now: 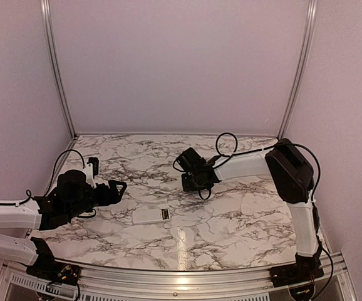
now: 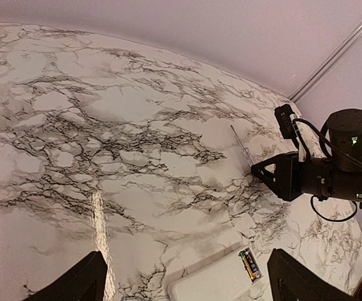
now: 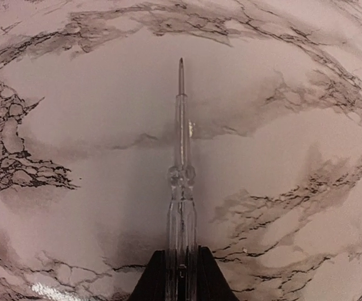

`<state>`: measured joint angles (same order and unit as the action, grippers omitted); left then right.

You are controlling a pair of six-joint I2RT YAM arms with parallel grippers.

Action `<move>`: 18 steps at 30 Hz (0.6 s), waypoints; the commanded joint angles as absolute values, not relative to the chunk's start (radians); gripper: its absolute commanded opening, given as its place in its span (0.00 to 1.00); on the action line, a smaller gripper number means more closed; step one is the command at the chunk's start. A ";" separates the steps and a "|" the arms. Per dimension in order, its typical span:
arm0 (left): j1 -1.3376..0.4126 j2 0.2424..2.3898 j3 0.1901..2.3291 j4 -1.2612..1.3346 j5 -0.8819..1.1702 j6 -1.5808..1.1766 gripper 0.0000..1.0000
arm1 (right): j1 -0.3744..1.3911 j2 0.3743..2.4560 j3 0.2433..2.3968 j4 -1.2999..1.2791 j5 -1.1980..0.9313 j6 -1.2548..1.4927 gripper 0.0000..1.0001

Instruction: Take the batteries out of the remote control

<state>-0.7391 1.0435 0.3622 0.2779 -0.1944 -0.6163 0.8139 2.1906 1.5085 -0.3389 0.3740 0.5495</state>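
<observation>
White and flat, the remote control (image 1: 147, 216) lies on the marble table (image 1: 243, 226), near the front edge and between my two arms. At its end toward the right arm the compartment is uncovered. I see the batteries (image 2: 250, 264) inside it side by side, one dark and one orange-gold, so nothing is unloaded yet.

The right gripper (image 3: 181, 254) is closed on the handle of a clear rod (image 3: 181, 144) with a dark tip. The rod points away from the wrist and is well apart from the remote. I cannot tell if it is lifted off the table. The left gripper (image 2: 185, 257) stands wide and holds nothing, near the other end of the remote.

I judge that the step in hand is taking the tool for prying. The next move, I think, asks me to bring the tip under one battery's end while the left fingers steady the remote, so that it does not slide.
</observation>
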 commanded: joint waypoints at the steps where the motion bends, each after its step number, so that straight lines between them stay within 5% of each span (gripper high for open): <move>1: -0.735 1.022 0.345 0.261 -0.197 -0.603 0.94 | 0.808 2.227 1.529 -0.392 0.394 0.558 0.13; 6: -0.735 1.016 0.341 0.266 -0.184 -0.602 0.94 | 0.808 2.214 1.514 -0.405 0.388 0.546 0.00; 18: -0.735 0.978 0.312 0.308 -0.143 -0.591 0.99 | 0.835 2.047 1.373 -0.257 0.246 0.413 0.00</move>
